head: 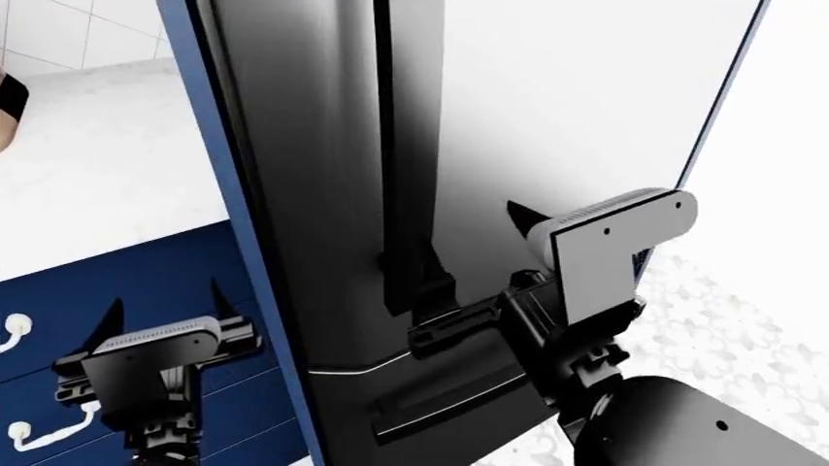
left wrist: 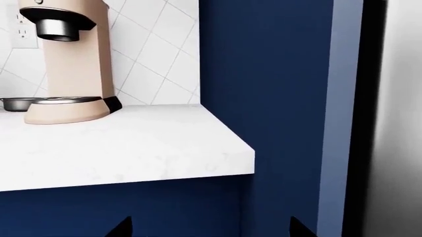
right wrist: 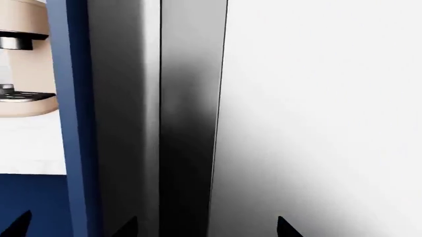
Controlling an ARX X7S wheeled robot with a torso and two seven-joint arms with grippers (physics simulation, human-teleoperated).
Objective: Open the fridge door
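The fridge door (head: 570, 116) is a tall glossy steel panel with a long vertical black bar handle (head: 404, 146). My right gripper (head: 560, 229) hovers in front of the door near the handle's lower end, short of it, jaws open and empty. In the right wrist view the handle (right wrist: 189, 123) runs ahead between the spread fingertips of the right gripper (right wrist: 204, 228), with the fridge door (right wrist: 316, 123) beside it. My left gripper (head: 166, 307) is open and empty, low in front of the navy cabinet. In its own view the left gripper (left wrist: 211, 229) faces the navy front.
A darker drawer front with a horizontal black handle (head: 441, 388) sits below the door. A navy side panel (left wrist: 270, 98) separates the fridge from a white counter (left wrist: 118, 148) holding a beige coffee machine (left wrist: 66, 59). Navy drawers carry white handles (head: 16, 330).
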